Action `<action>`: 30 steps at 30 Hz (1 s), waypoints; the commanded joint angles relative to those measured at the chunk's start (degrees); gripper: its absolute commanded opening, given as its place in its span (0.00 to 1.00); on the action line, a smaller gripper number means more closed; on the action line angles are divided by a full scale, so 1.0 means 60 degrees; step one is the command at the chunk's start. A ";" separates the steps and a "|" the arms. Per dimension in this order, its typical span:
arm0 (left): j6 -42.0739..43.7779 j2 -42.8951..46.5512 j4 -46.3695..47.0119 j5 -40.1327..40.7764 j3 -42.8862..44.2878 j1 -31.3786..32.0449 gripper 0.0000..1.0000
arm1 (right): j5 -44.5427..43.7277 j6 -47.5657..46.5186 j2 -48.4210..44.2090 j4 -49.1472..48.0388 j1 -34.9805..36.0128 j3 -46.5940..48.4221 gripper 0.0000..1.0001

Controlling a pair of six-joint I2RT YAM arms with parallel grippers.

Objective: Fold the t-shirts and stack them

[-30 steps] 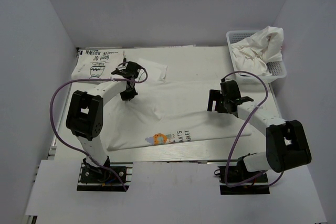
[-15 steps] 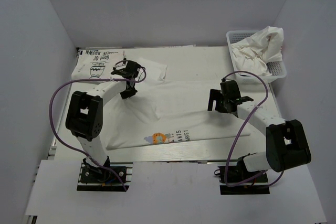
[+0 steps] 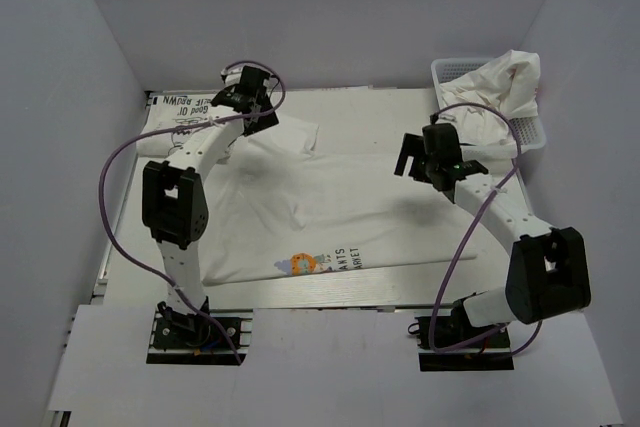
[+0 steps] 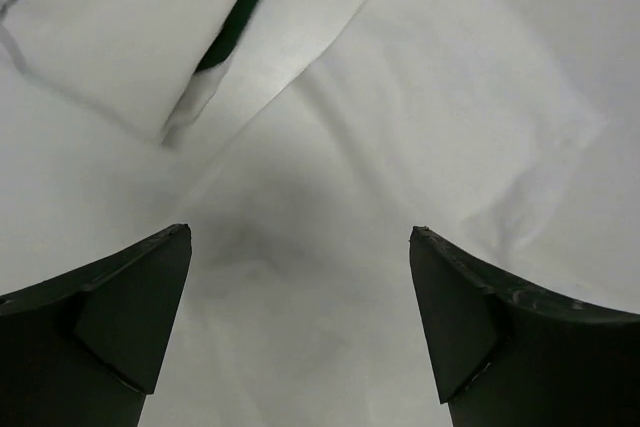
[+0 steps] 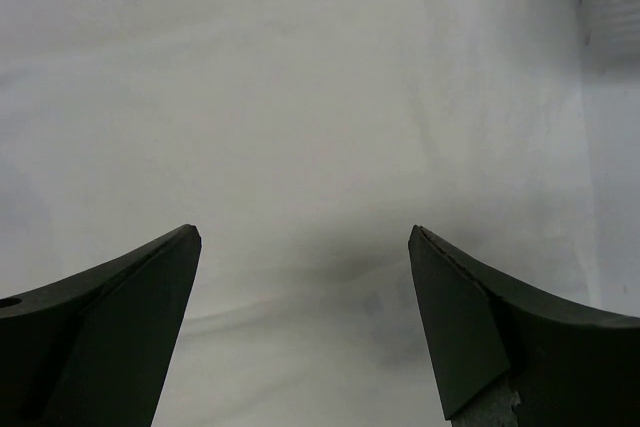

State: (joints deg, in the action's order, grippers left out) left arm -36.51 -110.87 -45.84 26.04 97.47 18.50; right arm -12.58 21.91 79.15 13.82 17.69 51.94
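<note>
The shirt (image 3: pixel 330 207) lies spread on the table (image 3: pixel 430 285). My right jaws hang wide and empty over its right side. My left jaws, also wide and empty, are over its far-left sleeve (image 3: pixel 297 135). I should lift straight clear so the sleeve stays put. A second ago the left jaws were shut low on that sleeve, and now they have let go. More shirts (image 3: pixel 495 82) fill the basket (image 3: pixel 527 132) past its far-right corner.

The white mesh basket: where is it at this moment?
In the top external view the basket sits in the far right corner, just beyond the right gripper, with crumpled white t-shirts heaped inside.
</note>
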 commanded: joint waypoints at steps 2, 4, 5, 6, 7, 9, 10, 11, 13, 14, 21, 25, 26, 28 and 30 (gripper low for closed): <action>0.1630 -0.1670 0.0917 -0.0708 0.2046 0.0007 1.00 | -0.0847 0.0435 0.0764 0.0099 -0.0078 0.1244 0.90; 0.2144 -0.2596 0.0743 -0.0708 0.3787 0.0007 1.00 | -0.0848 0.0494 0.1000 0.0098 -0.0092 0.1640 0.90; 0.2246 -0.3050 0.0640 -0.0258 0.4388 0.0007 1.00 | -0.0819 0.0595 0.1205 0.0011 -0.0092 0.1670 0.90; 0.2552 -0.3983 0.0552 -0.0109 0.5671 0.0007 1.00 | -0.0674 0.0640 0.1279 -0.0091 -0.0121 0.1655 0.90; 0.2729 -0.4398 0.0449 -0.0194 0.6292 0.0007 1.00 | -0.0571 0.0655 0.1309 -0.0223 -0.0122 0.1583 0.90; 0.3080 -0.4913 0.1016 -0.0195 0.6970 0.0007 1.00 | -0.0160 0.0655 0.1543 -0.0487 -0.0122 0.1524 0.90; 0.3169 -0.4915 0.1440 -0.0282 0.6799 0.0007 1.00 | -0.0087 0.0669 0.1587 -0.0473 -0.0180 0.1582 0.90; 0.3170 -0.4915 0.1938 -0.0283 0.6507 -0.0080 1.00 | -0.0057 0.0611 0.1776 -0.0415 -0.0180 0.1684 0.90; 0.3257 -0.4915 0.3155 -0.0558 0.5860 -0.0197 1.00 | -0.0057 0.0494 0.1880 -0.0356 -0.0195 0.1845 0.90; 0.3258 -0.5176 0.3405 -0.0561 0.5975 -0.0198 1.00 | -0.0100 0.0479 0.1953 -0.0269 -0.0209 0.1860 0.90; 0.3128 -0.6483 0.3801 -0.0444 0.6828 -0.0476 1.00 | 0.0411 0.0084 0.2056 -0.0180 -0.0239 0.1832 0.90; 0.2921 -0.6687 0.3951 -0.1071 0.6693 -0.0681 0.92 | 0.0251 0.0054 0.2042 -0.0093 -0.0239 0.1773 0.90; 0.2820 -0.6688 0.3949 -0.1219 0.6694 -0.0783 0.90 | 0.0120 0.0054 0.2056 -0.0063 -0.0239 0.1787 0.90; 0.2819 -0.6776 0.3949 -0.1571 0.6535 -0.0784 0.90 | 0.0017 0.0040 0.2071 -0.0063 -0.0254 0.1846 0.90; 0.2819 -0.6673 0.4111 -0.2096 0.5978 -0.0784 0.83 | -0.0057 0.0039 0.2071 -0.0048 -0.0254 0.1890 0.90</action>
State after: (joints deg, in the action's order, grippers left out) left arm -19.07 -152.31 -22.70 18.76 135.96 13.91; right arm -11.73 23.11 91.31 13.58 16.47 60.75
